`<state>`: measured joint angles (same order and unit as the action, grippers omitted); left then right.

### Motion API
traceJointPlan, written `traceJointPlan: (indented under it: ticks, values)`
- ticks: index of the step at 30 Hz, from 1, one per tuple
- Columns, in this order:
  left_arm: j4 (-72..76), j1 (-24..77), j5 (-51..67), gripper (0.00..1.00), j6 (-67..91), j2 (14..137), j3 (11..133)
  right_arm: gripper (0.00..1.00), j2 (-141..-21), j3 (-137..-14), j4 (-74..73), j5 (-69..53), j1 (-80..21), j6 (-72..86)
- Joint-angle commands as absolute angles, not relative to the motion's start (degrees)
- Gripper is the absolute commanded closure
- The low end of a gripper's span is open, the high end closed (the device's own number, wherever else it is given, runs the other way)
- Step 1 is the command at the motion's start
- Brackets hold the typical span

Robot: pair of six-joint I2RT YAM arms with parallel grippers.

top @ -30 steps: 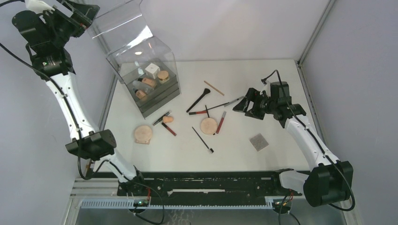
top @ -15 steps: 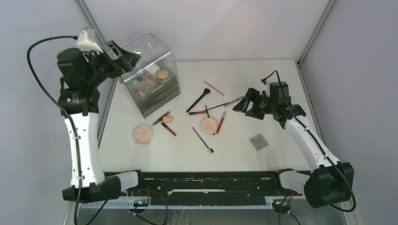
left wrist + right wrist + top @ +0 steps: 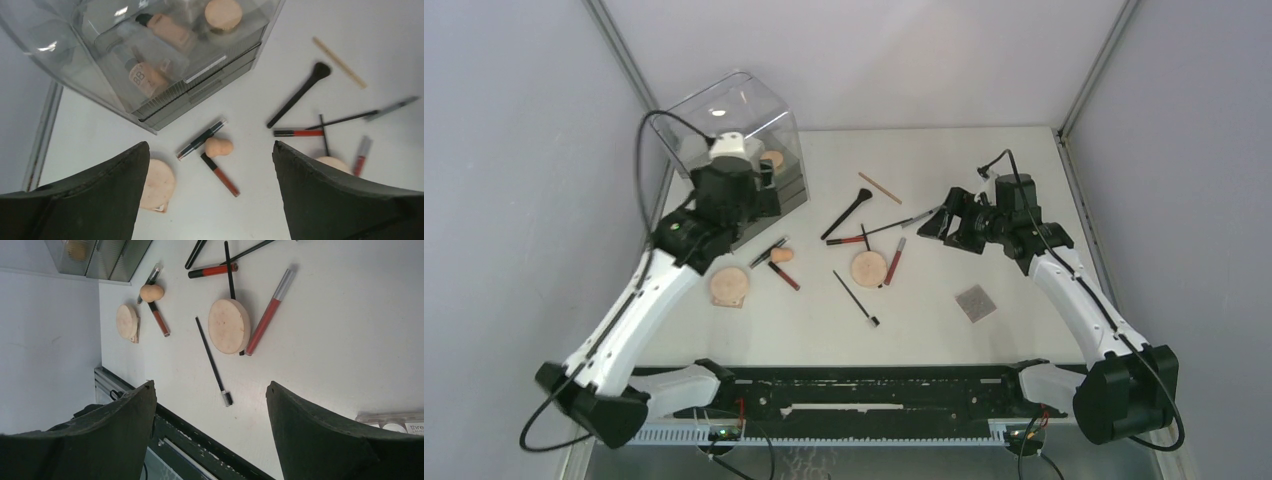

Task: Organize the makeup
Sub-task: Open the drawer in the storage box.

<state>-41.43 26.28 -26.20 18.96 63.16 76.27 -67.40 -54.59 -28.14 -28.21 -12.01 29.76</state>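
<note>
**A:** What changed in the last second?
**B:** The left arm dropped from high at the far-left. The clear organizer had its lid tipped up; it's shut now. Left claw hangs wide open and empty over the organizer's front.
**A:** Right side?
**B:** Barely moved. Right claw is open and empty, to the right of the round compact and spoolie brush.
**A:** Where's the makeup?
**B:** Beige bottles are inside the organizer at the tabletop's far-left corner. The rest is loose mid-tabletop: second compact, red lip tube, black brush. A palette sits toward the right edge.
**A:** Meaning?
**B:** Probably one drop-off is finished. Most items are still out and the sponge looks like the next pick. The lid likely needs reopening.
</note>
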Motion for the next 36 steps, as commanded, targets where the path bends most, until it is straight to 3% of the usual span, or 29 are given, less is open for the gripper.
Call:
traceJointPlan:
  ticks: [1,7,9,13,17,21,27,36]
  values:
    - [-38.4,32.3,-41.0,0.06,16.5,70.3,73.2,0.14,-65.8,-55.2,-28.6,-26.0,-12.3,28.6]
    - [-36.3,34.9,-43.7,0.17,15.3,77.6,72.1,0.19,-63.3,-53.6,-29.2,-24.0,-12.0,27.9]
    - [-37.0,34.9,-44.4,0.19,15.6,77.6,73.7,0.29,-62.8,-51.8,-26.8,-24.5,-12.1,29.5]
    - [-39.3,34.6,-44.3,0.2,14.7,75.1,78.7,0.62,-63.9,-46.2,-9.8,-26.2,-18.5,38.1]
    - [-43.2,33.6,-44.0,0.19,13.9,71.1,83.9,0.73,-73.9,-47.0,4.1,-20.0,-30.2,45.7]
    - [-47.9,31.0,-38.7,0.17,16.6,65.5,85.3,0.65,-88.0,-53.5,15.3,-21.3,-37.5,50.8]
    - [-47.7,29.7,-28.1,0.1,20.4,53.7,79.5,0.64,-107.5,-67.2,24.1,-26.1,-41.6,61.1]
    - [-41.4,29.8,-18.9,0.07,23.1,39.5,66.0,0.55,-120.6,-78.2,29.4,-17.6,-44.4,65.5]
